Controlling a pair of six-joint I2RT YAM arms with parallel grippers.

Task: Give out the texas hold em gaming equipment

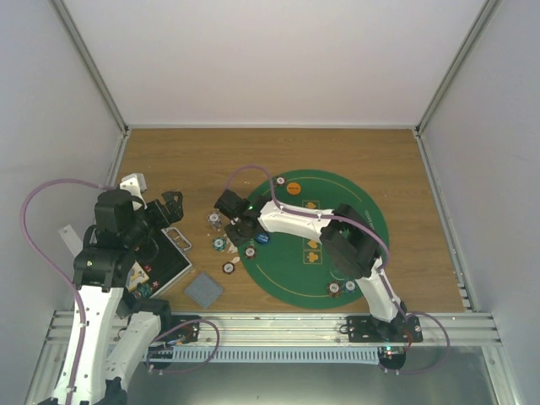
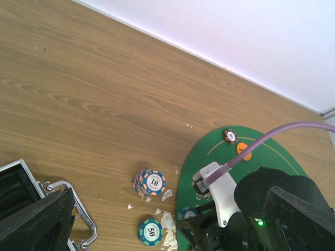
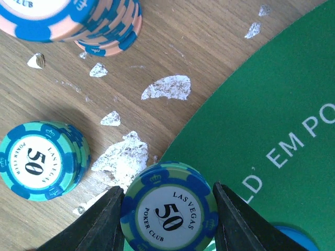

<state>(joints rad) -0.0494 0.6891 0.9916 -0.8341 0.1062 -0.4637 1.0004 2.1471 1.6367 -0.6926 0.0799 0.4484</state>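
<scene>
we're seeing the right gripper (image 3: 167, 201) pinching a blue 50 chip (image 3: 168, 214) between both jaws; left gripper (image 1: 173, 207) is gaping wide

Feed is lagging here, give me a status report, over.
Left gripper open, near the case. Right gripper closed on a 50 chip at the mat edge. Another 50 stack and a blue disc close by.

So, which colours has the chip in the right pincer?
The chip is blue with pale green stripes and a white centre; clearest in right wrist view.
</scene>
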